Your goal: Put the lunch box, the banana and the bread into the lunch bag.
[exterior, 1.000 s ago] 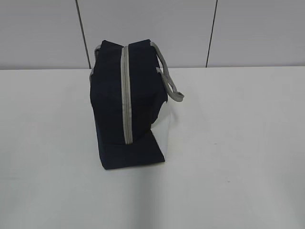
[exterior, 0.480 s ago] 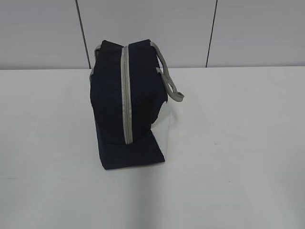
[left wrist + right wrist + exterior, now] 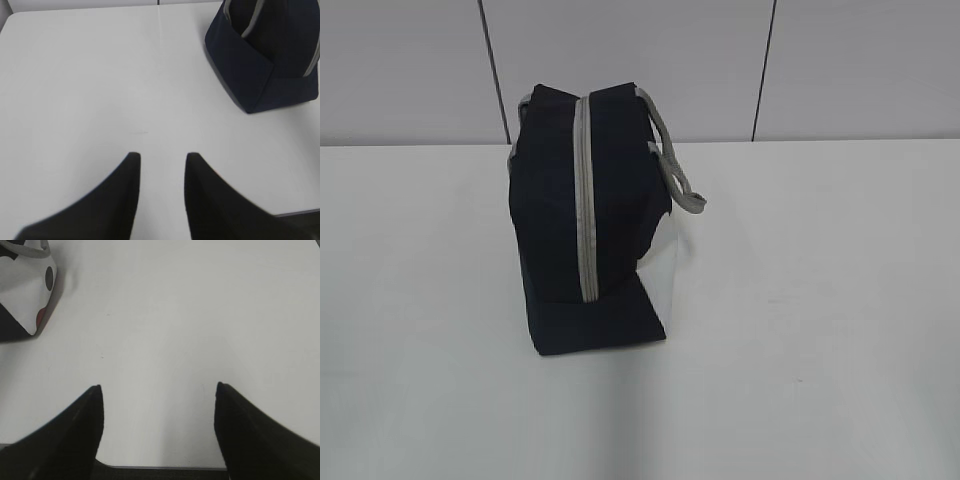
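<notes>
On the white worktop (image 3: pixel 820 300), left of centre, the boxy dark navy fabric lunch bag (image 3: pixel 580 230) stands upright, zipped; its grey zipper (image 3: pixel 583 200) and long axis run toward the camera. Left pincer (image 3: pixel 162 160) is narrowly parted and empty; right pincer (image 3: pixel 157 390) is wide apart and empty.

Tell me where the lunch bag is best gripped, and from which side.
Probably the grey strap handle that loops free off the right side of the lunch bag. It stands clear of the fabric, so the right gripper, already open wide, could likely close around it from the right.
</notes>
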You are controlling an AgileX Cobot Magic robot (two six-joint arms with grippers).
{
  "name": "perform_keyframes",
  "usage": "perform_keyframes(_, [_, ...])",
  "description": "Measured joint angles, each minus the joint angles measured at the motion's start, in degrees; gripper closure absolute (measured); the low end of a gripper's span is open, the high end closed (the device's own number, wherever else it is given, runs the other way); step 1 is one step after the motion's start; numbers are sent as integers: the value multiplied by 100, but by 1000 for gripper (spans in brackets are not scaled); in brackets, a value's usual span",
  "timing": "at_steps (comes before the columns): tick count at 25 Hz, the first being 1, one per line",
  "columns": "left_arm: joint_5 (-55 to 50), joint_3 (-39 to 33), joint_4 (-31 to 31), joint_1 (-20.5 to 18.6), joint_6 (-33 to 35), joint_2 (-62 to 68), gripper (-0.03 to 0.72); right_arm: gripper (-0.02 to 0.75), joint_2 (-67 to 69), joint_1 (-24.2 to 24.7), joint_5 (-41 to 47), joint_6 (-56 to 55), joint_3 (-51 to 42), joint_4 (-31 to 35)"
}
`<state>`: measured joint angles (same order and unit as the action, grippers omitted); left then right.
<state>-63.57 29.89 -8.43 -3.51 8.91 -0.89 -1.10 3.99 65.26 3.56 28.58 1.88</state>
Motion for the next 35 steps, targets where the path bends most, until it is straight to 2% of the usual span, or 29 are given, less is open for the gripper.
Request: perform_keyframes(35, [-4,0,22,0,84,0,453,226,0,0,0,0,0,0])
